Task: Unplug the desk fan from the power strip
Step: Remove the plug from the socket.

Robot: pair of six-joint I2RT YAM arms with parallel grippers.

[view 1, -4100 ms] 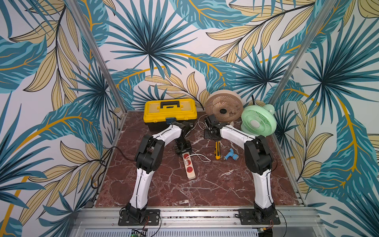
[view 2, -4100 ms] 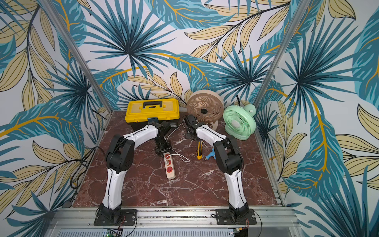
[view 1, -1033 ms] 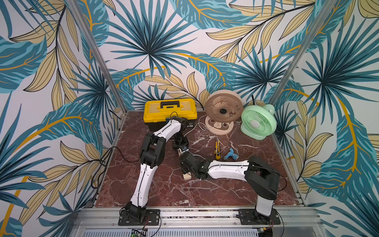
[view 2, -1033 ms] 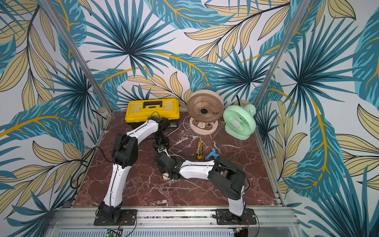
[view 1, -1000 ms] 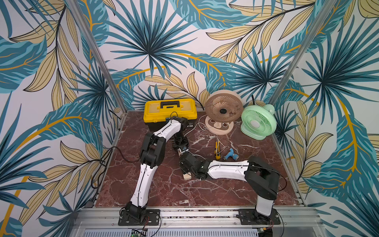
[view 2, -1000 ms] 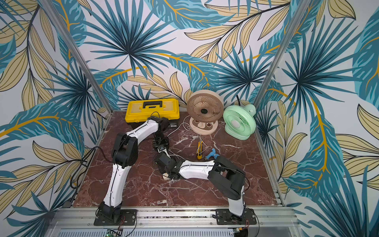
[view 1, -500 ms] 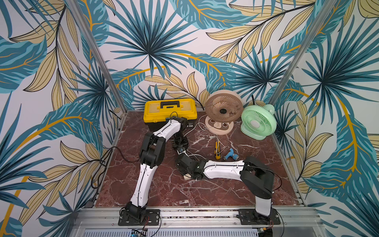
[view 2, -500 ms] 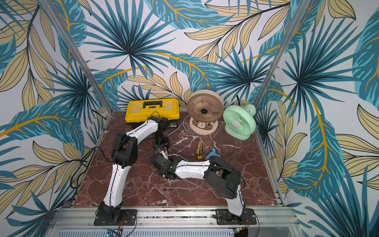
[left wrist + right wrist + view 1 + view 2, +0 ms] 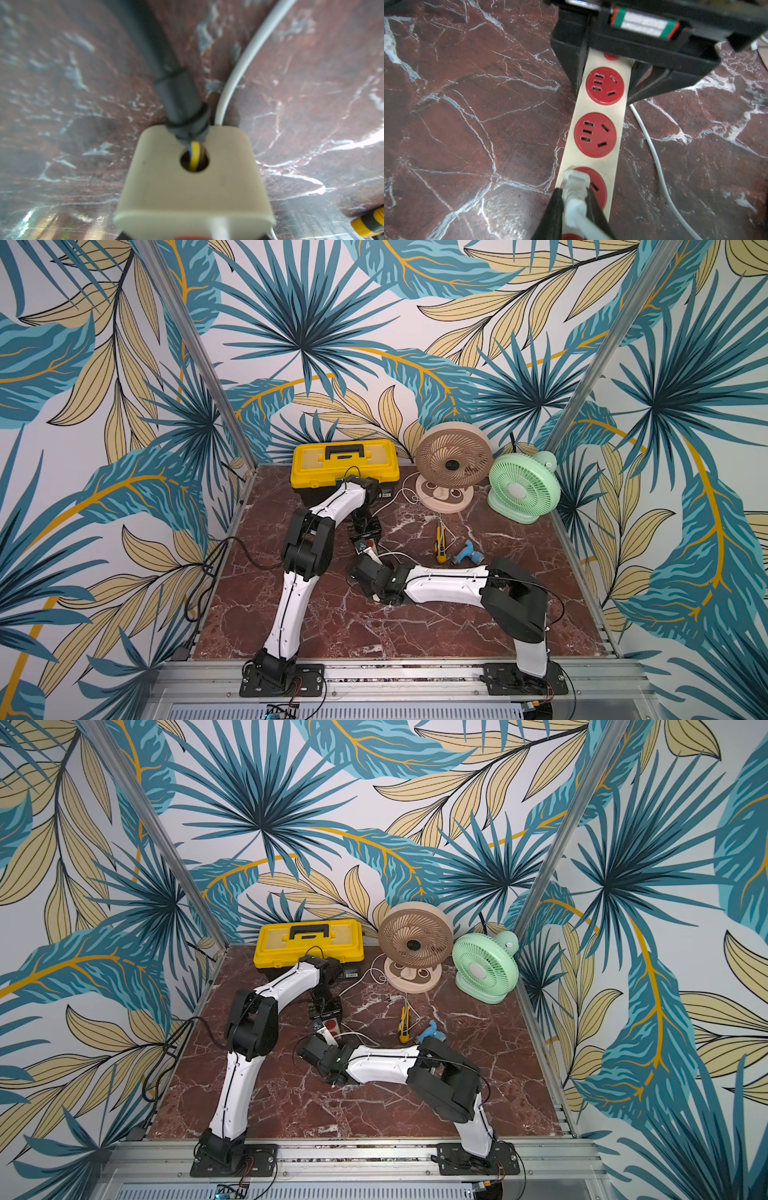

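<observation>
The beige desk fan [image 9: 453,460] [image 9: 415,940] stands at the back, and its white cord [image 9: 400,497] [image 9: 654,149] trails forward over the table. The cream power strip [image 9: 600,128] [image 9: 371,548] [image 9: 330,1026] with red sockets lies mid-table. My left gripper [image 9: 607,70] [image 9: 365,531] [image 9: 193,236] is shut across the strip's far end, one finger on each side. My right gripper [image 9: 575,199] [image 9: 370,559] is shut on the white plug [image 9: 575,180], which sits at a red socket. In the left wrist view the strip's end [image 9: 193,187] shows in the lower middle.
A yellow toolbox [image 9: 345,464] stands at the back left and a mint-green fan [image 9: 521,489] at the back right. A yellow utility knife [image 9: 441,541] and a blue toy drill [image 9: 469,556] lie right of the strip. The strip's black cable [image 9: 172,83] runs away from its end.
My right arm came from near the fan down to the strip, and its jaws have closed on the white plug within the last second. The left gripper has kept its hold.
</observation>
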